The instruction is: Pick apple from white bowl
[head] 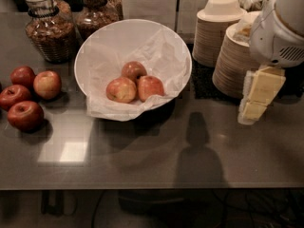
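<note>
Three reddish apples (pixel 134 80) touched in the wide glossy white bowl (pixel 88 56); one could roll off when grabbed. The yellow-padded gripper (pixel 259 99) hung by stacked beige paper bowls (pixel 232 65) and might knock them; the jaws' state couldn't be told.

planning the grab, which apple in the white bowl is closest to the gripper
The right-hand apple in the white bowl; the other two sit further left; the gripper hangs far right.

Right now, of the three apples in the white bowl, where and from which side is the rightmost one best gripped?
Probably from above, across the rightmost apple's middle. It touches the left apple and the back apple, so only its top and right side are free, and the white bowl's sloping wall crowds the side. The hand hangs right of the bowl, beside the paper bowl stacks.
</note>
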Controlling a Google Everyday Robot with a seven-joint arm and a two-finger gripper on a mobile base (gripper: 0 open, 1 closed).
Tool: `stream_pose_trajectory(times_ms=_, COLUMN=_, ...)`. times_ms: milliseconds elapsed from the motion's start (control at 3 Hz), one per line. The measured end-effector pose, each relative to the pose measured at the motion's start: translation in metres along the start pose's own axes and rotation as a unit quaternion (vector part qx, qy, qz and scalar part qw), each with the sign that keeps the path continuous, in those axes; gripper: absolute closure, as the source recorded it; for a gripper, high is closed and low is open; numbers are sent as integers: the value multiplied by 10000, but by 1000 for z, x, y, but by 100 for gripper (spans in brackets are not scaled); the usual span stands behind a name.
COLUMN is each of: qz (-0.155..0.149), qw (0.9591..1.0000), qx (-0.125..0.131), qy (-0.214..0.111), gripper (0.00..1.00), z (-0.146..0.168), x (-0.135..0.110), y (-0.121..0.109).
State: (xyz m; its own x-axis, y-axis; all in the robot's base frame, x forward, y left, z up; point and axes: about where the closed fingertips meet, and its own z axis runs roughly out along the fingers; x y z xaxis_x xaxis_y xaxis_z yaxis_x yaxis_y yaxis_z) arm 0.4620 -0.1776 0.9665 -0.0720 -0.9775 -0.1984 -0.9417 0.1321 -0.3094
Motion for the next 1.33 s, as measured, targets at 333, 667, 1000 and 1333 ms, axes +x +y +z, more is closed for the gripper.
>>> stream_pose_trajectory(times_ms=333, qz=-1023, qw=9945, qx=11, qy=-222, gripper=0, z=34, x=-50, y=1)
stream_pose_trajectory(times_ms=667, qz=-1761, qw=9841, qx=100, qy=-225, gripper=0, z=62, x=-80, y=4)
stream_pose_trajectory(times_ms=1000, qz=-1768, qw=9840, qx=81, qy=-222, gripper=0, z=51, x=-77, y=3)
stream_pose_trajectory(times_ms=1333, qz=-2001, qw=9793, qx=-16, qy=-291, gripper=0, z=39, x=-78, y=-19)
